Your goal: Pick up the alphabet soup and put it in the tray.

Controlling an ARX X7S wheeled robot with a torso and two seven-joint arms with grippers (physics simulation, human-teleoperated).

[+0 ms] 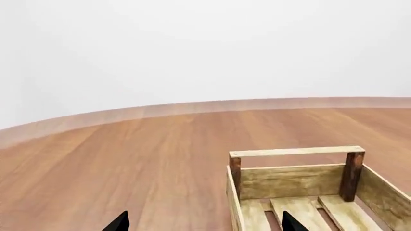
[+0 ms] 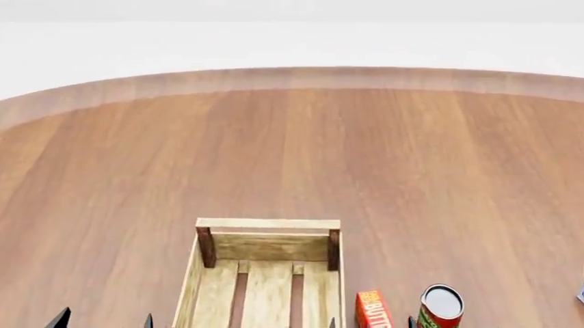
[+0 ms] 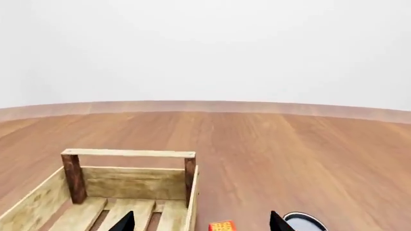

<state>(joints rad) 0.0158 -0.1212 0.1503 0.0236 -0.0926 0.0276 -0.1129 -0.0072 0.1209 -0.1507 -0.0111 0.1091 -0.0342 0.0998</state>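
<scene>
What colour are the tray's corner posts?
Dark reddish-brown, against the tray's pale wood; the right wrist view shows the corner posts best.

pale wood tray [image 2: 264, 223], dk brown posts, red-green can [image 2: 442, 307]

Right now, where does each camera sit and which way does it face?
Head: high, looking forward and down at the tray, butter box and red-and-green can; only fingertips show at the bottom edge.
Left wrist: low, facing forward over the tray's end rail; left gripper tips spread.
Right wrist: low, facing forward; right gripper tips spread.
Shared: all three show the tray; the alphabet soup is not clearly identifiable.
</scene>
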